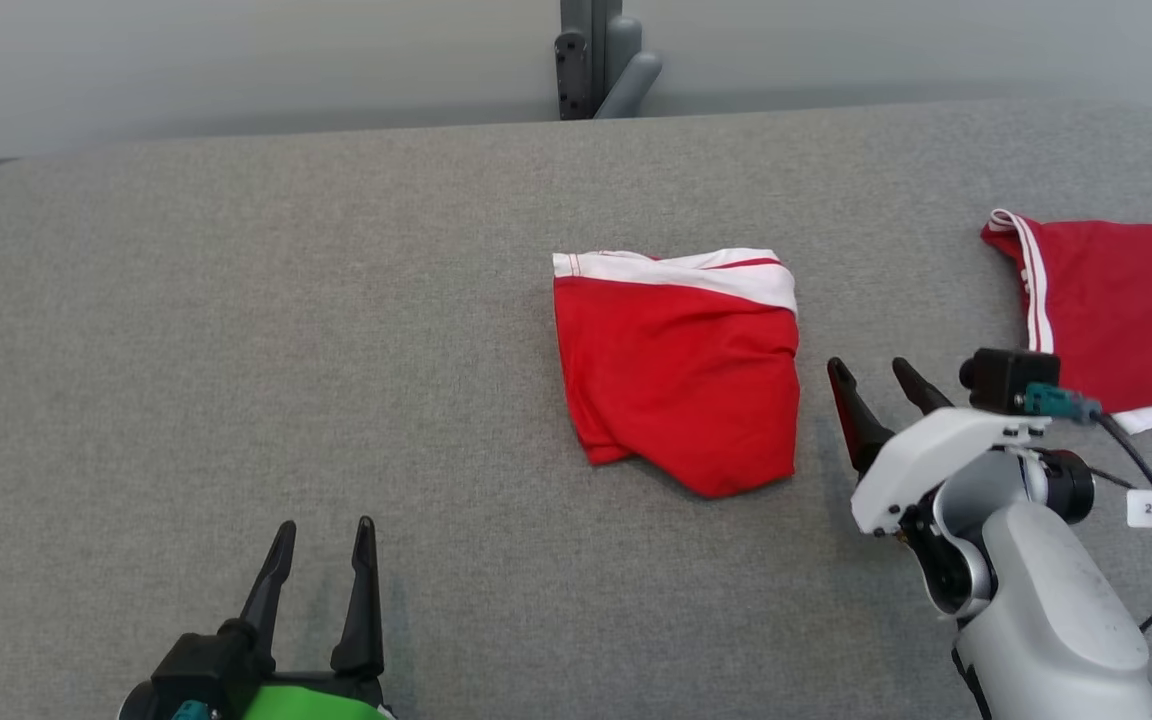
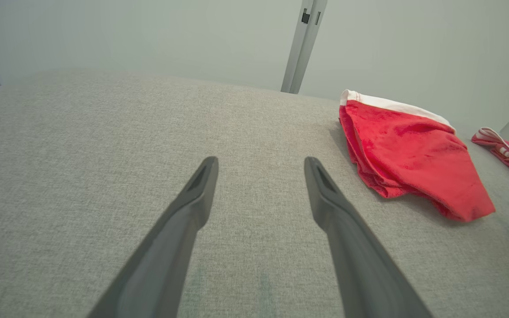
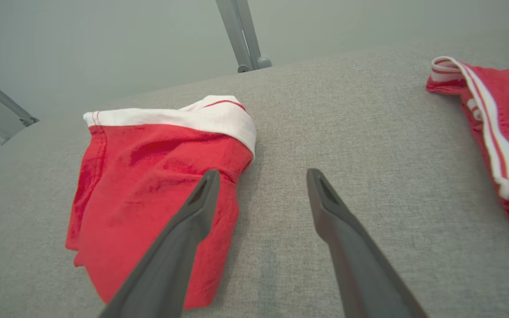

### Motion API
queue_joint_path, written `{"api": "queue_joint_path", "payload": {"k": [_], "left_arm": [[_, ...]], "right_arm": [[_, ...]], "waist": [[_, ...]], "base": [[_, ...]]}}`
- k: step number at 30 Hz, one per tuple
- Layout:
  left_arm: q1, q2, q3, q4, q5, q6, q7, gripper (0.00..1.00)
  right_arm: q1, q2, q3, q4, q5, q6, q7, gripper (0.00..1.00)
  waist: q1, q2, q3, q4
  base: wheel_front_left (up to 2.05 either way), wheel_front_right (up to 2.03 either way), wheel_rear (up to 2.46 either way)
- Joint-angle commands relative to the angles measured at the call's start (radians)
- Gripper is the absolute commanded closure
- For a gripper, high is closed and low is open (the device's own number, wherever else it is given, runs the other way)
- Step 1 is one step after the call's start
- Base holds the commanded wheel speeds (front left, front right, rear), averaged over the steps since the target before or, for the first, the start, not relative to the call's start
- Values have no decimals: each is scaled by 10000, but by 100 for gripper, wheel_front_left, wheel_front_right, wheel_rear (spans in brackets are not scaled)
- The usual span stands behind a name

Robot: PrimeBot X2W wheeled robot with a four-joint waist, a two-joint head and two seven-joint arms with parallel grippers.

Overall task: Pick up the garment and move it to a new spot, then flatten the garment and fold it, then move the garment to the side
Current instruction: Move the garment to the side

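Lying on table [image 1: 236, 300]: folded garment [image 1: 681, 380] ctr, 2nd garment [image 1: 1126, 310] R; L tool [image 1: 326, 523], R tool [image 1: 868, 364] both wide, empty.

Red garment [image 1: 681, 375], white waistband, folded, lying flat mid-table.

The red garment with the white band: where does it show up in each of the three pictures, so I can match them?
Head view: the red garment lies at the centre of the picture.
Left wrist view: the red garment is in the upper right.
Right wrist view: the red garment is left of centre.
Shared landmark: the grey post stands at the top of every view, beyond the garment's white band.
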Motion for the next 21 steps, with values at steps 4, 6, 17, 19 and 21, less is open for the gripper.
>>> {"api": "queue_joint_path", "payload": {"k": [4, 6, 17, 19, 21], "left_arm": [[-524, 20, -123, 90, -149, -44, -24, 0], [-674, 20, -174, 125, -162, -26, -24, 0], [-957, 20, -187, 136, -308, 109, -24, 0], [-905, 18, -117, 82, -321, 122, -24, 0], [-836, 18, -49, 46, -262, 108, -24, 0]], "right_arm": [[-983, 67, 73, 940, 649, -3, 985, 0], [-1314, 96, 86, 1375, 930, -3, 1198, 0], [-2467, 165, 858, 2824, 2321, -1, 1588, 100], [-2809, -10, 1069, 2662, 2420, -1, 1631, 100], [-3099, -403, 1228, 2443, 2423, -9, 1797, 100]], "waist": [[0, 44, 877, 663], [0, 44, 989, 819], [0, 44, 1209, 895], [0, 44, 1217, 692], [0, 44, 1229, 452]], "base": [[0, 0, 0], [0, 0, 0], [0, 0, 0], [0, 0, 0], [0, 0, 0]]}}
